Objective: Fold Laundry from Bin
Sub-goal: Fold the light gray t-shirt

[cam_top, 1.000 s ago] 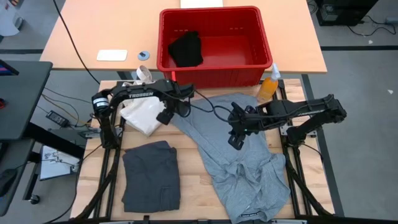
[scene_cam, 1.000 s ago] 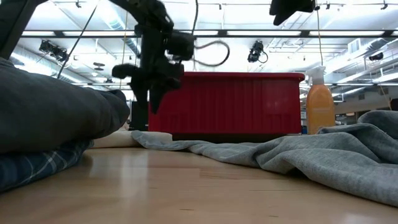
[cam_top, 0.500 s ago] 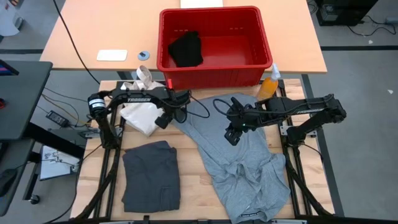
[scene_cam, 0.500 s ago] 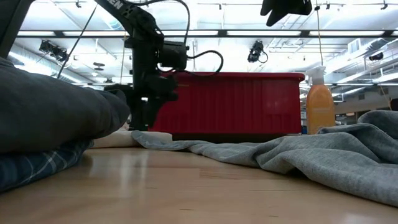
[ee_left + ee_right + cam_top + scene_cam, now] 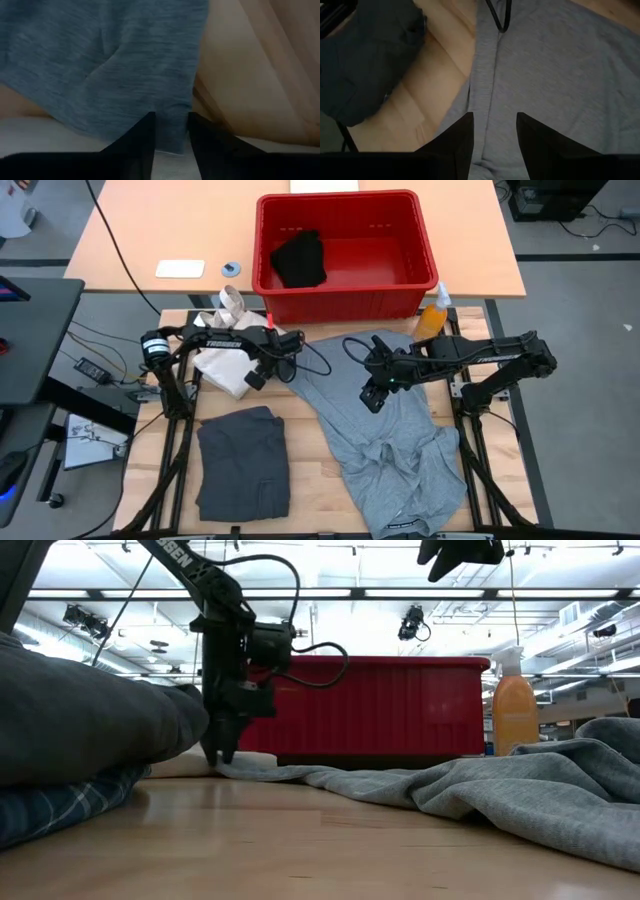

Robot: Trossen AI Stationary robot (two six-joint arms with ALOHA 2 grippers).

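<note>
Garment of light grey (image 5: 390, 435) lies spread on the table, black piece (image 5: 300, 260) sits inside red bin (image 5: 345, 290), TROSSEN-marked left gripper (image 5: 257, 377) straddles the garment's edge with narrowing fingers, right gripper (image 5: 371, 396) hovers above, fingers parted.

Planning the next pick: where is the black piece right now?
In the high view, the black piece lies inside the red bin, in its left half, beyond the light grey garment.

Light grey piece (image 5: 400, 440) sprawls rumpled at four o'clock; charcoal piece (image 5: 243, 462) lies folded at seven; black piece (image 5: 300, 258) sits bunched inside the red bin (image 5: 345, 200) at twelve.
</note>
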